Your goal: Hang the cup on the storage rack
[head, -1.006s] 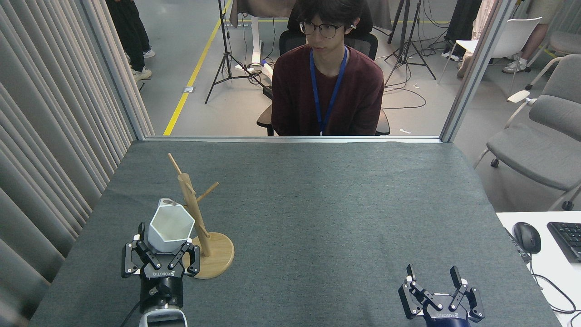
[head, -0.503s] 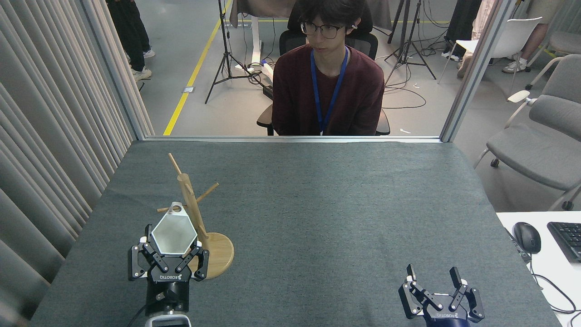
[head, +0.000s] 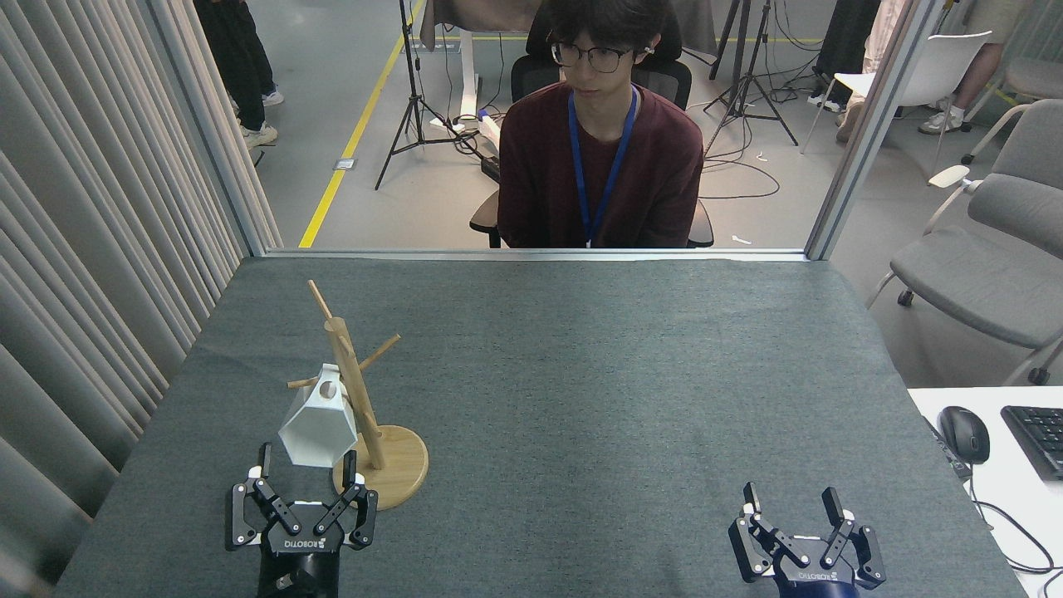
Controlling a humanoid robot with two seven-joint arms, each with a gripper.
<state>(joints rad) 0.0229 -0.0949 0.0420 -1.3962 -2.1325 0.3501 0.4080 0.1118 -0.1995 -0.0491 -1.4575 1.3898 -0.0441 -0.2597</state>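
Cup [head: 318, 429] hanging by its loop handle on a left-side peg of the storage rack [head: 363, 413], long axis tilted, open mouth pointing down and toward the camera, base up near the post. Left pincer [head: 304, 482] just below the cup, jaws spread wide, holding nothing. Right pincer [head: 793, 504] low over the worktop [head: 598, 390], well apart, jaws spread, empty.
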